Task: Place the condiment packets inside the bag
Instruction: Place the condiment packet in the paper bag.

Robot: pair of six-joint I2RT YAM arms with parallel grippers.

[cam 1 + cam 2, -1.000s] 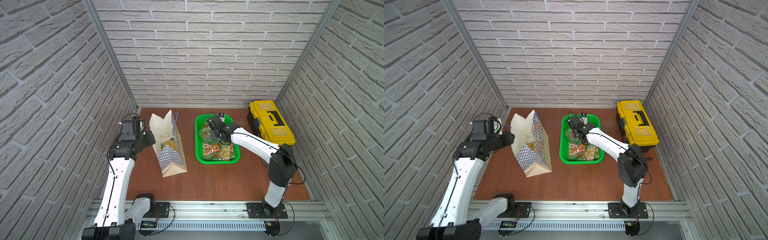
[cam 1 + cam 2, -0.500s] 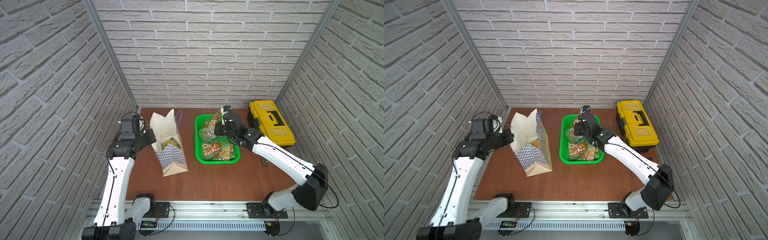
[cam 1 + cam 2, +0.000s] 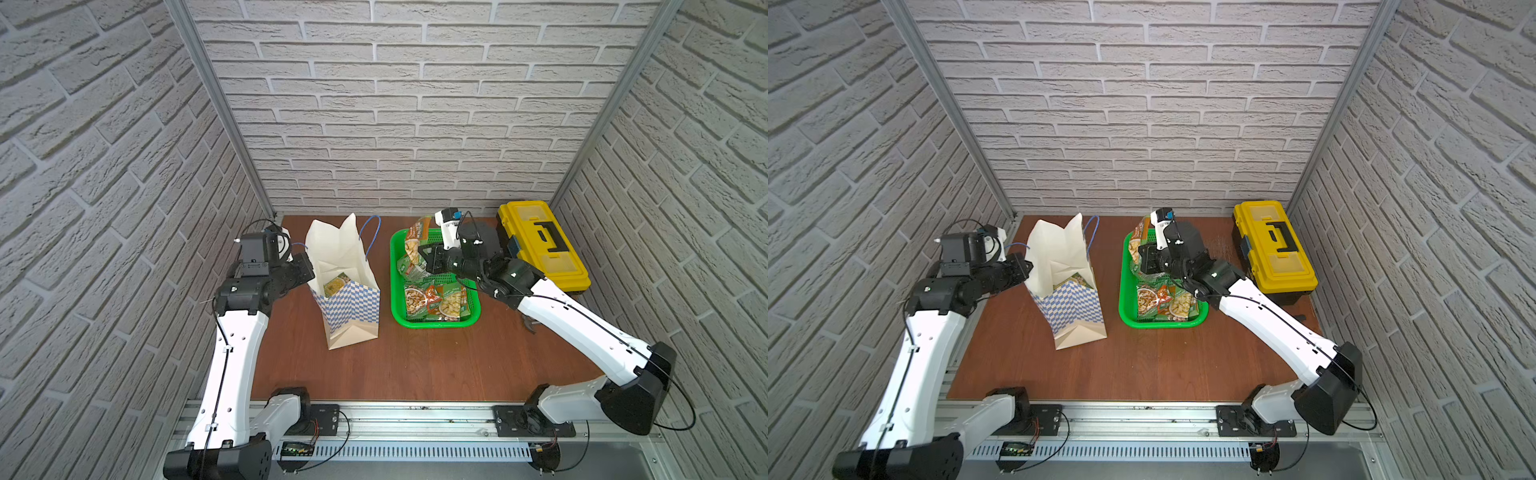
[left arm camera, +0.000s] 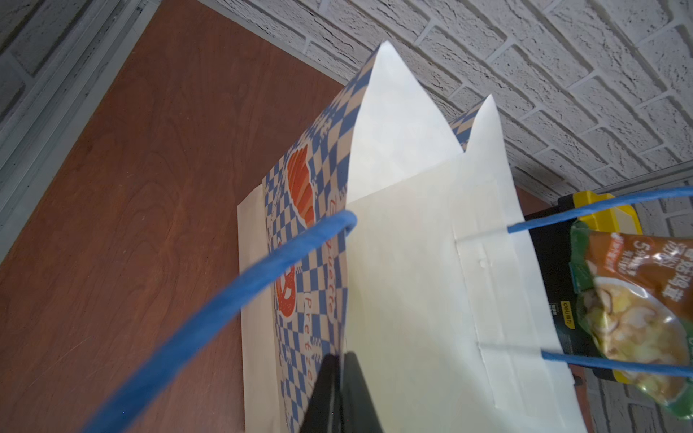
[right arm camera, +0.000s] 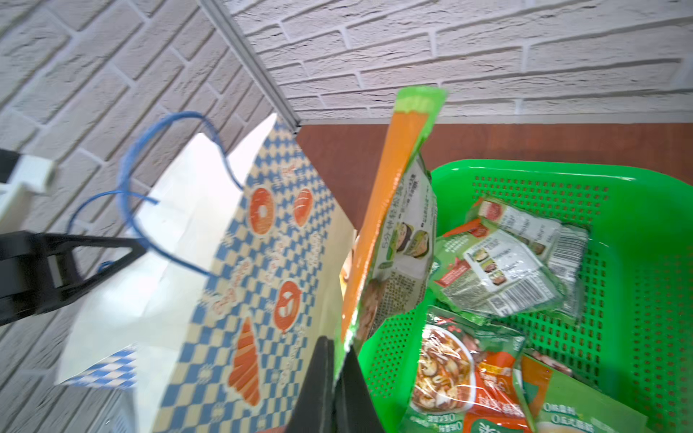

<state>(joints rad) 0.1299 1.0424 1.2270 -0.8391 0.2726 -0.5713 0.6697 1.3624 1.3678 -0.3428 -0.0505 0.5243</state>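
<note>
The blue-and-white checked bag stands upright and open at the table's left. My left gripper is shut on the bag's left rim. One condiment packet lies inside. My right gripper is shut on the lower edge of a green and orange condiment packet. It hangs above the basket's left side, to the right of the bag. Several more packets lie in the basket.
A green perforated basket sits right of the bag. A yellow toolbox stands at the back right against the wall. Brick walls close in three sides. Bare wooden tabletop stretches in front.
My left gripper has shut on the bag's rim. My right arm has risen out of the basket with a packet in its grip and swung it up toward the bag.
</note>
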